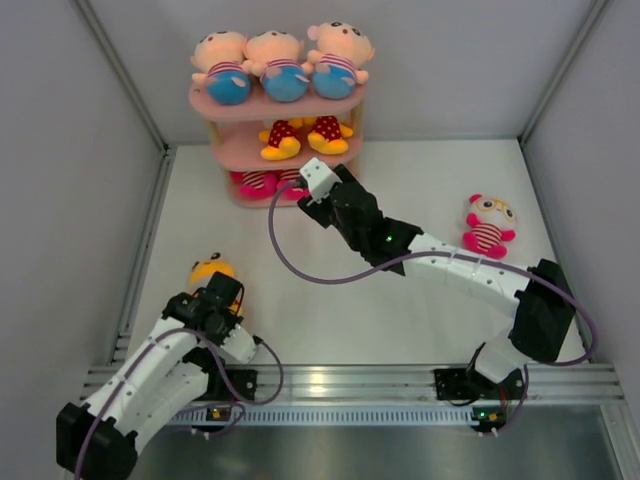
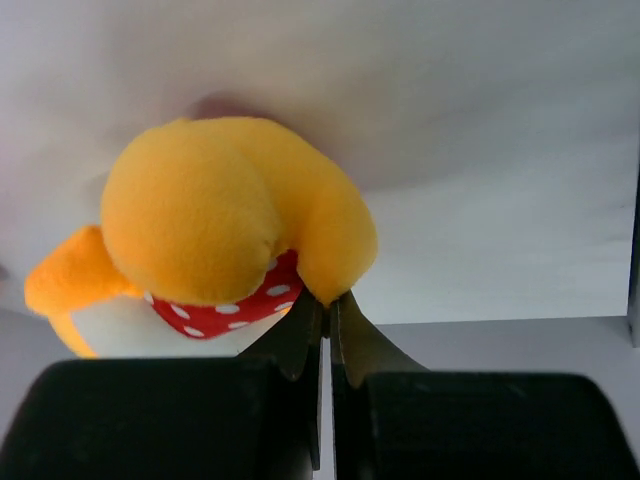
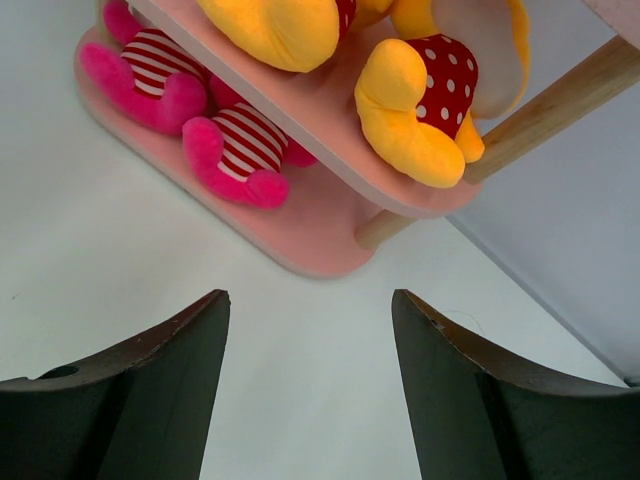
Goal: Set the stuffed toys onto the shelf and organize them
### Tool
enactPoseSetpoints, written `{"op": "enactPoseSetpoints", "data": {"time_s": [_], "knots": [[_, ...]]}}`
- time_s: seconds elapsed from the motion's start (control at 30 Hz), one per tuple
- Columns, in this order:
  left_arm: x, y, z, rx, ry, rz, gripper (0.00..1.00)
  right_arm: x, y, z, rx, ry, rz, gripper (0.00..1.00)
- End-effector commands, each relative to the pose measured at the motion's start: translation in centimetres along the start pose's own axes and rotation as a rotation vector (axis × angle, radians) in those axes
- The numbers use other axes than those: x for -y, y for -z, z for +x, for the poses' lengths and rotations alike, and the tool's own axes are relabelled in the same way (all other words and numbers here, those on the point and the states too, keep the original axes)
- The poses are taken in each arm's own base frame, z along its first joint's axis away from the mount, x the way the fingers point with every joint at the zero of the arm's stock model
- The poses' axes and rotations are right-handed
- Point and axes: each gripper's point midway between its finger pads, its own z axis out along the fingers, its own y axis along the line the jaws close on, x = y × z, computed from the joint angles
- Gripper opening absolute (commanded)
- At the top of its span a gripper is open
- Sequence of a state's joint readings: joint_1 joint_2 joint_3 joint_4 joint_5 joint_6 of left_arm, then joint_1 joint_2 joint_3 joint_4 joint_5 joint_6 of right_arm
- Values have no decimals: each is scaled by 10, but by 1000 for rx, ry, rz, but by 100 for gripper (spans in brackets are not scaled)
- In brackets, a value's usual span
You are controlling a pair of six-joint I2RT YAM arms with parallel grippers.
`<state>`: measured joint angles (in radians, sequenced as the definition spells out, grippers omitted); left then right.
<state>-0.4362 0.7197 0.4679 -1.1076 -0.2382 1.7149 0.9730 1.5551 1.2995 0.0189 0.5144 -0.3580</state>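
The yellow polka-dot toy, at the near left of the desk, is pinched, seemingly by its leg, in the closed left tool, the pink shelf lying far and rightward, where the right tool is held open, empty.

- The left white-and-black jointed arm is folded low by the near-left corner of the white table.
- Its black two-finger left gripper has its jaws pressed together with the tips meeting; whether they nip anything is hard to tell.
- The right white-and-black jointed arm stretches from the near-right corner toward the middle of the far edge.
- Its black right gripper has its fingers wide apart, nothing between them.
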Motion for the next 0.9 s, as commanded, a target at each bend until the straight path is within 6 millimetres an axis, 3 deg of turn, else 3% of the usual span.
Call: {"op": "enactPoseSetpoints", "data": {"time_s": [0.0,0.07,0.17,0.3,0.47,0.7,0.77,0.8,0.87], "knots": [[-43,22,16,61,84,-96,0,10,12,-24,82,-39,10,66],[-58,28,28,91,117,-122,0,9,13,-20,79,-34,7,66],[-58,23,48,86,152,-95,0,9,14,-15,81,-30,11,66],[-43,10,67,63,110,-47,0,10,16,-10,81,-13,15,67],[-42,-7,101,-30,45,-42,0,8,17,-3,82,-7,6,67],[-43,-15,133,-72,161,-73,1,2,19,1,99,-25,-33,68],[-50,-10,133,-41,297,-130,10,-1,18,4,94,-32,-48,68],[-50,-7,135,-43,345,-141,26,0,17,7,89,-35,-49,69],[-54,-1,130,-9,477,-201,40,-4,16,11,86,-41,-67,69]]}}
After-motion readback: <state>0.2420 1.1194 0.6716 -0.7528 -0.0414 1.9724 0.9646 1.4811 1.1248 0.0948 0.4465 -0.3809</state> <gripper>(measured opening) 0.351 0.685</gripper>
